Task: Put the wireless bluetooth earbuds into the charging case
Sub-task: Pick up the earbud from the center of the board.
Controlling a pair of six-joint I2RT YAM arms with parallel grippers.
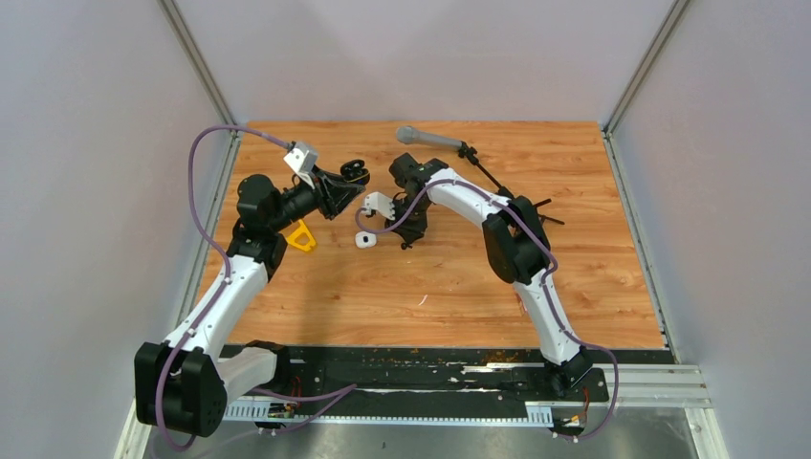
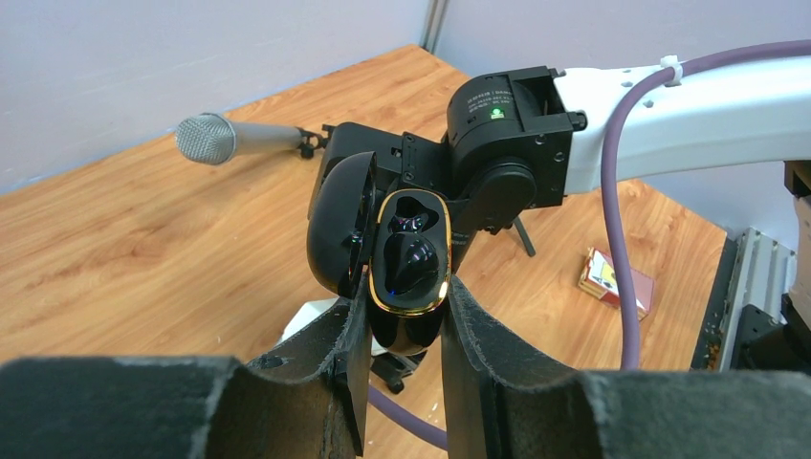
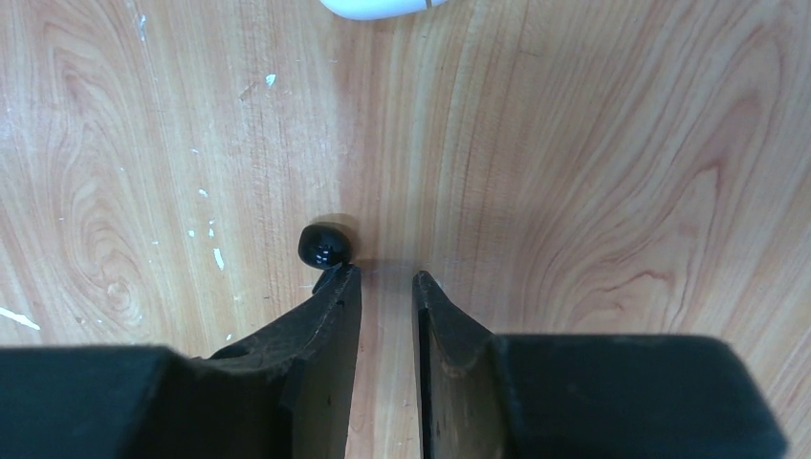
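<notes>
The left hand (image 2: pixel 406 287) clamps the open charging case (image 2: pixel 411 251). The right hand (image 3: pixel 385 282), barely parted, holds nothing beside a black earbud (image 3: pixel 325 245).

A white round thing (image 3: pixel 378 8) is cut off at the top of the right wrist view. Part of the black earbud (image 3: pixel 323 246) hides behind the right gripper's (image 3: pixel 384 279) finger (image 3: pixel 330 325). The bottom of the black charging case (image 2: pixel 413 258) hides between the left gripper's (image 2: pixel 406 292) fingers. Its top slot is too dark to make out.

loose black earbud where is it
Right wrist view: loose black earbud lies on the table at one fingertip of the right gripper, outside its jaws.
</notes>
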